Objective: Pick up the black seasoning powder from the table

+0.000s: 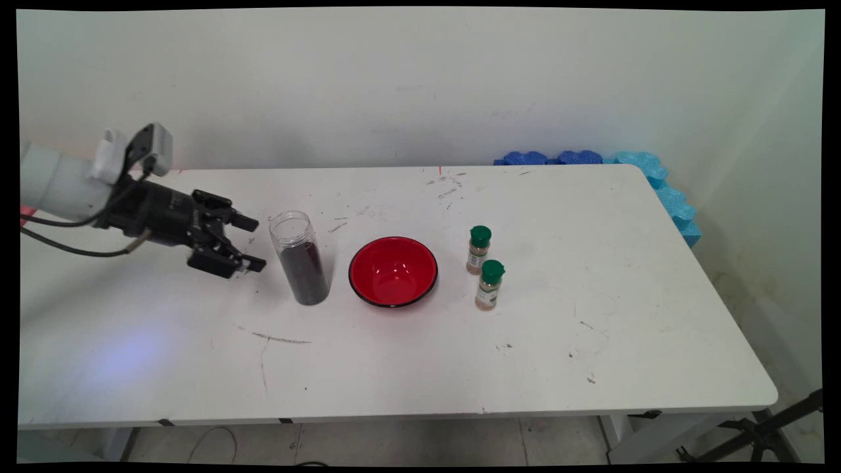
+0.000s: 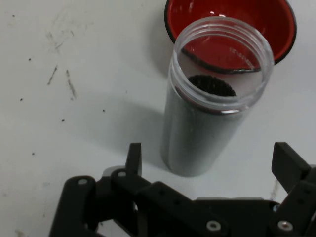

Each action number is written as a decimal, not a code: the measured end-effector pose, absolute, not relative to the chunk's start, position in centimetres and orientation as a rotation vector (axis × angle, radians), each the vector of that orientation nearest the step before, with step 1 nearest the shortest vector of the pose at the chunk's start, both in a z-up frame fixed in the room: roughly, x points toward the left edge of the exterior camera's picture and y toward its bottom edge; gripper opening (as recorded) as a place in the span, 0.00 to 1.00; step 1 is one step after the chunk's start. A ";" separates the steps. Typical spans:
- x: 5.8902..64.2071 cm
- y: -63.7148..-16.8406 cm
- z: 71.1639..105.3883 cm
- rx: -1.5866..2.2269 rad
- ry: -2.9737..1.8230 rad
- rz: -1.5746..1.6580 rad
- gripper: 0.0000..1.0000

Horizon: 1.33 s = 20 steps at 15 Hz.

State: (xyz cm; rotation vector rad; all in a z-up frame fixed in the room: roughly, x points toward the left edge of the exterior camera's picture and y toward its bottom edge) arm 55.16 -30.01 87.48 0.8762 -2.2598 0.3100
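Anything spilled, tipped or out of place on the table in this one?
Nothing stands out. The clear jar of dark grains stands upright and lidless beside the red bowl, which is empty. Both green-capped spice bottles are upright. The gripper is open, just short of the jar.

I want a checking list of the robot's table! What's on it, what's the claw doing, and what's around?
Surface: white table, scuffed, dark marks.
Things: clear lidless jar partly filled with dark grains, upright; red bowl with black rim, empty, to the jar's right; two green-capped spice bottles, upright, further right.
Clutter: nothing seen.
Claw: claw open, tilted downward, just left of the jar, not touching it.
Cables: black cables hang from the arm.
Surroundings: pale wall; blue foam pieces along the table's far right edge; black stand legs on the floor.
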 end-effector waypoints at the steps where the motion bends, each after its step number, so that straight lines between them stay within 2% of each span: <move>1: 54.9 -30.3 87.0 0.869 -2.258 0.313 1.00; 18: 53.0 -32.0 83.5 0.751 -2.219 0.361 1.00; 19: 53.0 -32.1 83.5 0.751 -2.215 0.361 0.00; 20: 52.9 -32.1 83.4 0.750 -2.210 0.362 0.00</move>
